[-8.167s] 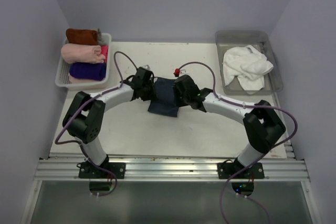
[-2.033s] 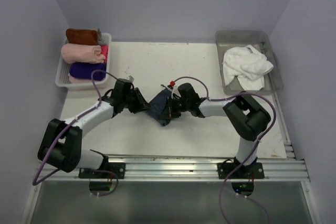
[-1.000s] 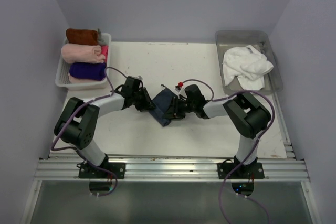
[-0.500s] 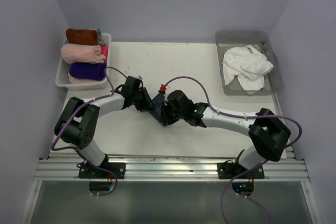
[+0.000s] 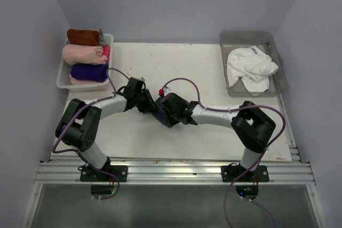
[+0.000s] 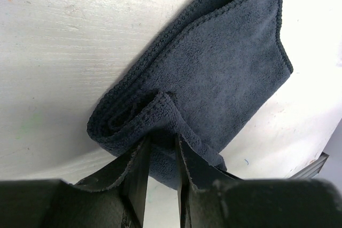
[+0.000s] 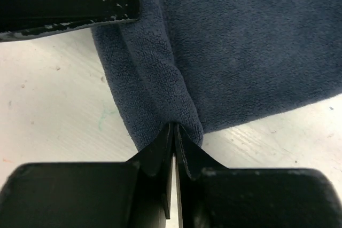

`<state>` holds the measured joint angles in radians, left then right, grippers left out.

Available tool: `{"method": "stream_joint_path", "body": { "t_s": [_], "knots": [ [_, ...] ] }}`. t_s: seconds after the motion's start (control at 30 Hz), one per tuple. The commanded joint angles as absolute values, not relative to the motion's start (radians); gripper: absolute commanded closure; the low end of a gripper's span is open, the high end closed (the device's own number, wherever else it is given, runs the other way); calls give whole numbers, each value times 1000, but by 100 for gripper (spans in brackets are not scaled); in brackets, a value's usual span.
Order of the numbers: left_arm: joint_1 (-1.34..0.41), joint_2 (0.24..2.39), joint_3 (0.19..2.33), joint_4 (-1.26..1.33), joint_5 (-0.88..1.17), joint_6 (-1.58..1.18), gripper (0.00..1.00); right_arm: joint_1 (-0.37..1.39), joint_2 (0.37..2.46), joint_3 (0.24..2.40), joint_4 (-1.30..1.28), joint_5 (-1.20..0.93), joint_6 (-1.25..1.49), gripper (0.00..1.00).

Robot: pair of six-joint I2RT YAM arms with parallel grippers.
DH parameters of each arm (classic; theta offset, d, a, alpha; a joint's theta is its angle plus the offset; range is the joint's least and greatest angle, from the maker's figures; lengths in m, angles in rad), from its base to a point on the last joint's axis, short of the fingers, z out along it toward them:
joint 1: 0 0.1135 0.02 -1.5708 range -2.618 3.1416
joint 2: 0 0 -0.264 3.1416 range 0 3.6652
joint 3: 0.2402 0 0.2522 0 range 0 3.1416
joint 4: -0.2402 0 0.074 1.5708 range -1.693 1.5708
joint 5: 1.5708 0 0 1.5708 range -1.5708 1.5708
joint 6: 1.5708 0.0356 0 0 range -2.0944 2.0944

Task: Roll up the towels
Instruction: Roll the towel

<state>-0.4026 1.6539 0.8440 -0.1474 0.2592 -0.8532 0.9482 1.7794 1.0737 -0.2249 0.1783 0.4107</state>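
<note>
The dark slate-blue towel (image 5: 163,117) lies mostly flat, with one edge folded over, mid-table between both grippers. My left gripper (image 5: 149,105) is shut on a fold at the rolled end, as the left wrist view shows: the gripper (image 6: 162,140) pinches the towel (image 6: 230,73). My right gripper (image 5: 168,110) is shut on the towel's rolled edge; the right wrist view shows the gripper (image 7: 173,127) and the towel (image 7: 240,41). The white towel (image 5: 251,65) lies crumpled in a grey bin (image 5: 276,86). The rust-brown towel (image 5: 83,37) lies rolled in the white basket (image 5: 109,40).
The basket at the back left also holds a pale pink roll (image 5: 83,54) and a deep purple roll (image 5: 88,72). The left gripper's finger (image 7: 69,4) shows at the top left of the right wrist view. Purple cables loop above both arms.
The flat towel has had one edge turned over. In the last second my right gripper has slid left along the towel toward the left gripper, which has stayed put.
</note>
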Motion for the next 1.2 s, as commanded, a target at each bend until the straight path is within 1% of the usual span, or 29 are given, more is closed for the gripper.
{"method": "stream_joint_path", "body": {
  "t_s": [0.0, 0.1, 0.13, 0.17, 0.23, 0.33, 0.37, 0.4, 0.53, 0.7, 0.8, 1.07, 1.13, 1.17],
  "knots": [
    [-400, 1651, 854, -170, 249, -836, 71, 953, 1744, 1097, -276, 258, 403, 92],
    [-400, 1648, 862, -175, 248, -834, 71, 972, 1680, 1069, -255, 281, 377, 87],
    [-400, 1647, 862, -175, 249, -834, 71, 977, 1636, 1056, -235, 281, 358, 83],
    [-400, 1644, 864, -176, 249, -834, 71, 980, 1619, 1049, -224, 279, 348, 77],
    [-400, 1641, 865, -176, 247, -834, 71, 999, 1582, 1037, -206, 285, 330, 68],
    [-400, 1640, 857, -173, 242, -838, 71, 1044, 1606, 1061, -201, 334, 267, 57],
    [-400, 1640, 856, -173, 242, -838, 71, 1045, 1617, 1071, -201, 347, 253, 57],
    [-400, 1641, 859, -175, 245, -838, 71, 1072, 1629, 1081, -206, 356, 236, 52],
    [-400, 1643, 857, -175, 244, -841, 71, 1134, 1704, 1137, -222, 422, 177, 45],
    [-400, 1637, 857, -178, 242, -842, 71, 1147, 1776, 1147, -218, 462, 152, 44],
    [-399, 1635, 857, -181, 241, -842, 71, 1147, 1816, 1144, -204, 466, 146, 42],
    [-397, 1614, 847, -186, 233, -844, 71, 1144, 1907, 1135, -153, 502, 133, 42],
    [-396, 1611, 847, -189, 233, -842, 70, 1137, 1911, 1131, -144, 500, 150, 47],
    [-396, 1606, 847, -192, 233, -839, 70, 1134, 1904, 1128, -140, 496, 158, 52]
  ]
}}
